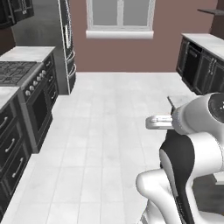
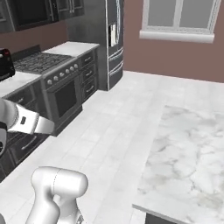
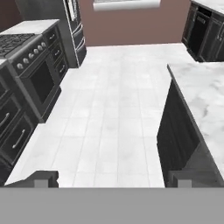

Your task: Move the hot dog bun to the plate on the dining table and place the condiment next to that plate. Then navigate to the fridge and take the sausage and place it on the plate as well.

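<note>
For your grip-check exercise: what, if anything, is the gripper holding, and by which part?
Nothing. The gripper stands open, with bare floor between its fingertips.

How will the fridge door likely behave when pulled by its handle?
The fridge is tall and floor-standing, so it probably won't tip. Its long vertical handles look rigid and smooth, so a grip may slip.

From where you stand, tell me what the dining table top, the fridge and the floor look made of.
The dining table top looks like polished white marble, going by its grey veining. The fridge looks like brushed stainless steel: grey with a dull sheen. The floor looks like glossy pale stone or ceramic tile, with faint grout lines.
</note>
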Robot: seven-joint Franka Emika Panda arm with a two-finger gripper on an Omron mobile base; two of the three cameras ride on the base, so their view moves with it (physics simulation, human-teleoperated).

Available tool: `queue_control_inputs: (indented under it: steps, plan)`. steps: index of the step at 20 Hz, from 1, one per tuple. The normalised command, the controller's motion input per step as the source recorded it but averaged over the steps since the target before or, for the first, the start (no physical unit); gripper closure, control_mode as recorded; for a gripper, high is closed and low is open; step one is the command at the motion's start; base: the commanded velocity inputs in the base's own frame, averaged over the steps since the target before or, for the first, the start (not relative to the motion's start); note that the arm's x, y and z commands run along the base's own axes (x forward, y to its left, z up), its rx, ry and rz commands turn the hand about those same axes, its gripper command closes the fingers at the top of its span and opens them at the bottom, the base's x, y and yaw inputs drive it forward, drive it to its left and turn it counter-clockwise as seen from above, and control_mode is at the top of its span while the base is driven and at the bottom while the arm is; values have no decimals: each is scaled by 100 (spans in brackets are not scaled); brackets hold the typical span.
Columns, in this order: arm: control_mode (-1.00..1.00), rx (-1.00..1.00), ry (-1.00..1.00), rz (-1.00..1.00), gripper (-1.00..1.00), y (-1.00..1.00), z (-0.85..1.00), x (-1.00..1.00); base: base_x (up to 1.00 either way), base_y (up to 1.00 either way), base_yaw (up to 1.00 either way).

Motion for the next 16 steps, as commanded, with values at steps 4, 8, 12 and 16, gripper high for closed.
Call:
queue_control_inputs:
  steps: [4,8,12,16]
  plan:
    - [100,0,0,0,-100,0,0,0,100,3,21]
    - [100,0,0,0,-100,0,0,0,100,-8,30]
    - [100,0,0,0,-100,0,0,0,100,-11,32]
    - [100,0,0,0,-100,0,0,0,100,-19,36]
